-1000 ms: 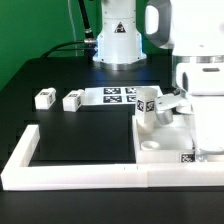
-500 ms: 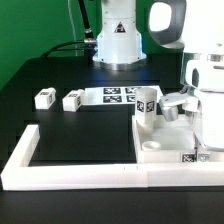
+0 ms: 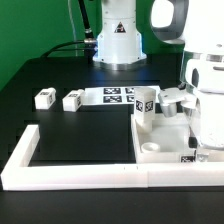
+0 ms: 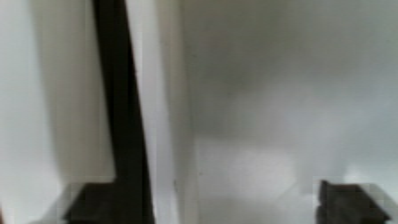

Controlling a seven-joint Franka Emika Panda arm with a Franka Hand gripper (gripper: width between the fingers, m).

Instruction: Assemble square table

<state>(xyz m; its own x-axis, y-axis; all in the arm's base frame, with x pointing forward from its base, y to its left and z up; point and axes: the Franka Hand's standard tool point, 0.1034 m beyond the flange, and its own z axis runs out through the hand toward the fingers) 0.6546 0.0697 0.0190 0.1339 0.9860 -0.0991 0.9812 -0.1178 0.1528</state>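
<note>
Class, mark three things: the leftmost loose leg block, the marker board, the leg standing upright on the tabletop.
leftmost leg block (image 3: 44,98): exterior view, tagged front face.
marker board (image 3: 118,96): exterior view, centre of top.
standing leg (image 3: 146,105): exterior view, tagged side face.

Black tabletop (image 3: 85,140); dk green backdrop (image 3: 25,30) behind, ext. view's left; soft even light.

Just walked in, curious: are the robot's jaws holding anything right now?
Gripper: open, jaws wide apart in the wrist view, with no grip on anything visible.
</note>
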